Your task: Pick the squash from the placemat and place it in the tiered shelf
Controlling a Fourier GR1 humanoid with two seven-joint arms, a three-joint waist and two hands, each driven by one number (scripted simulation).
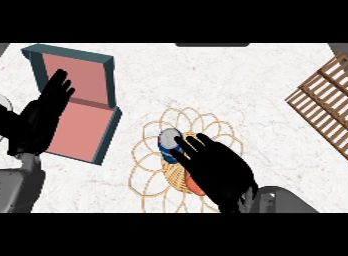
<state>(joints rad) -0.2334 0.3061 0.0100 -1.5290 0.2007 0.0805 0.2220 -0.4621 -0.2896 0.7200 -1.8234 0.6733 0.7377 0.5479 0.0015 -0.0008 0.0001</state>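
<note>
Surface (229,80): white, marbled with faint grey veining. A teal-walled open box (77,107) with pink panels lies on it, partly under the left robot hand (40,117). A woven, flower-patterned placemat (151,150) lies under and just left of the right robot hand (217,170). A slatted wooden rack (332,105) sits well to the right of that hand, at the edge.
</note>
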